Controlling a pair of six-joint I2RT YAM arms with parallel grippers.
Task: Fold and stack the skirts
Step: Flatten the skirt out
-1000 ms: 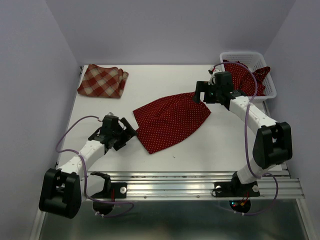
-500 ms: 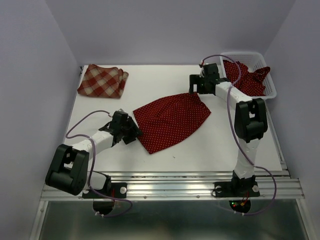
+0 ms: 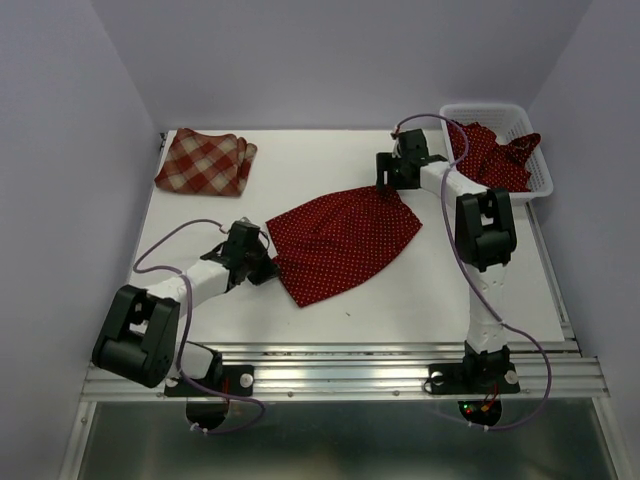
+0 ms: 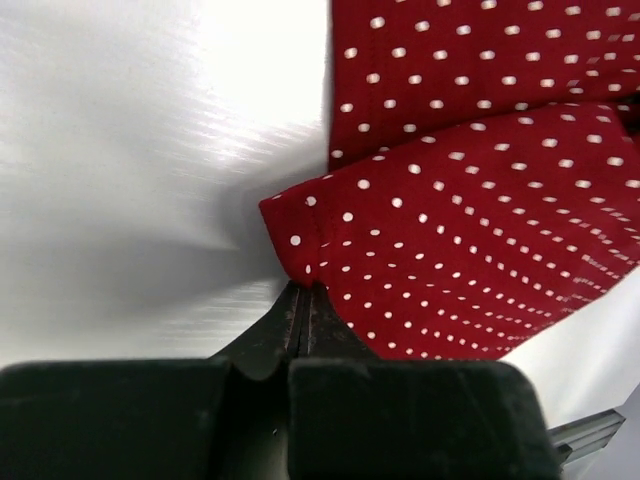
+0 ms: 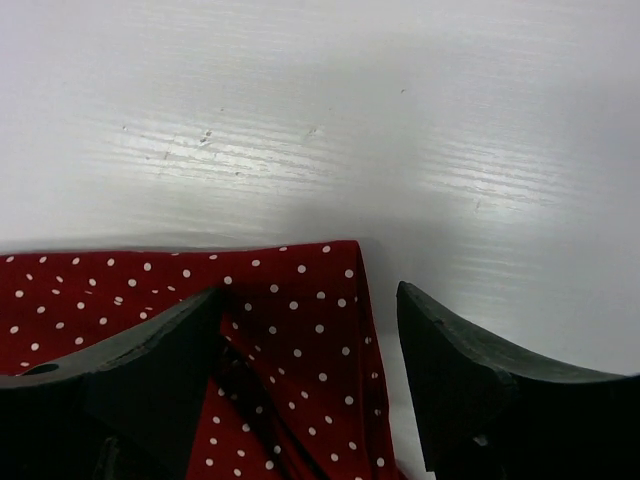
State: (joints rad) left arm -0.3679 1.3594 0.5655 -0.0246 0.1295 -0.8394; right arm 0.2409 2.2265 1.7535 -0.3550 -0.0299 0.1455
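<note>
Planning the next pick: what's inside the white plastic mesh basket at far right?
A crumpled dark red cloth skirt with white polka dots lies in the white plastic mesh basket, draping over its right rim. Anything under the cloth is covered.

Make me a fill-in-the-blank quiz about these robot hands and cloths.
The left hand is pinched ____ on the spread dark red polka-dot cloth skirt.
The right hand stands ____ astride its far corner.
The folded red-and-cream plaid cloth skirt lies at the far ____ corner of the white table.
Missing: shut; open; left.
</note>
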